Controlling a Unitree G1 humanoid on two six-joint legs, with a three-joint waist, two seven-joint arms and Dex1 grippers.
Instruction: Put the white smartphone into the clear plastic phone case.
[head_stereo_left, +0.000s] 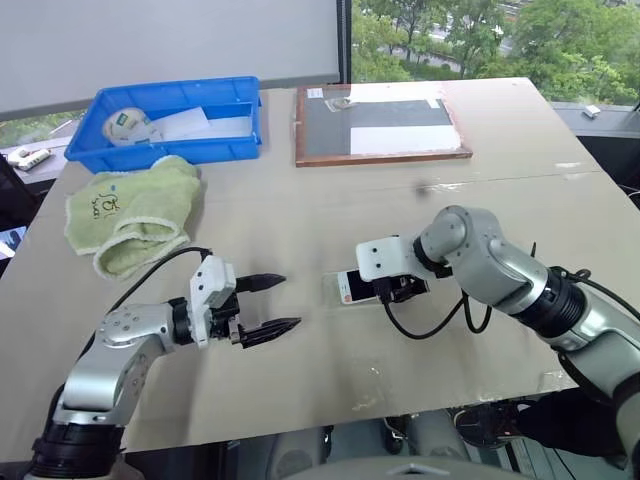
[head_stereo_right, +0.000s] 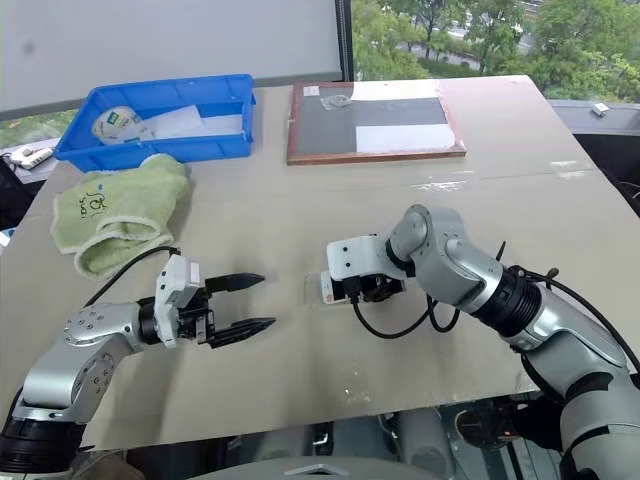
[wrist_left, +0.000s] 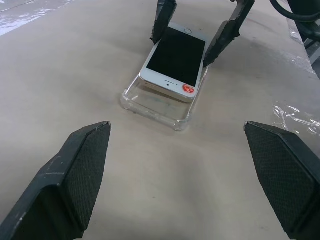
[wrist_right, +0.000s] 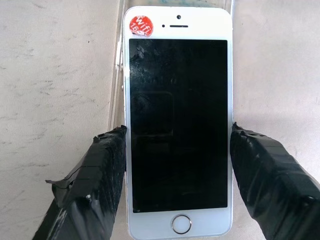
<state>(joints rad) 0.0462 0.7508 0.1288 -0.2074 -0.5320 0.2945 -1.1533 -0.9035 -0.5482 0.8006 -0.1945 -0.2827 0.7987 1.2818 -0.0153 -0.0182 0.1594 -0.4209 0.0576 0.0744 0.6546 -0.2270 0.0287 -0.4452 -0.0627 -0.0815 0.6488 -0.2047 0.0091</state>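
So the white smartphone (wrist_right: 178, 122) is seen lying screen up on the clear plastic phone case (wrist_left: 159, 106), near the middle of the table (head_stereo_left: 330, 200). From the left wrist view, the end with the red sticker (wrist_right: 140, 25) looks raised above the case's rim, so the phone isn't seated flat in the shell. The case's near corner and rim are left poking out past the phone.

The right gripper (wrist_right: 178, 175) is pointed steeply down over the phone, and its two black fingers are pressed against the phone's long edges, one on each side, so it's clamped on the phone.

The left gripper (head_stereo_left: 270, 305) is held just off the table's surface, a bit apart from the phone and aimed towards it, with its fingers spread wide and nothing between them.

Farther back, a folded green towel (head_stereo_left: 135, 215) is laid beside a blue bin (head_stereo_left: 180, 120), and a dark framed board (head_stereo_left: 380, 125) is set at the far side.
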